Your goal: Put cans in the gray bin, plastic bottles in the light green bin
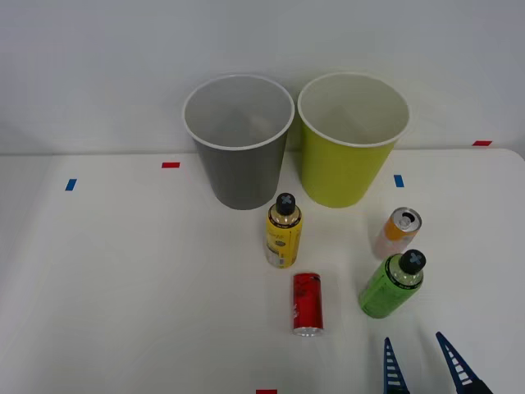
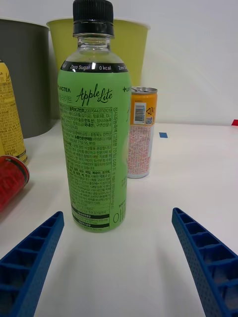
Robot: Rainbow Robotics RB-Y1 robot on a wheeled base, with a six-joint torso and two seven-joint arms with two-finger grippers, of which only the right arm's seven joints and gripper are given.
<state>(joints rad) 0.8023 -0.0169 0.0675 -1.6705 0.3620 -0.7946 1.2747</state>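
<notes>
Green bottle (image 2: 94, 133) stands upright, cap up, before the released right end effector (image 1: 425, 365).

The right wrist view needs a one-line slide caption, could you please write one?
Open right gripper faces the upright green bottle, orange and pink can behind.

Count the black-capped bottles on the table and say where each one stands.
2. The green bottle stands upright just ahead of the open right gripper, beside the orange can. The yellow bottle stands upright before the gray bin. Both bins' insides are only partly visible.
</notes>
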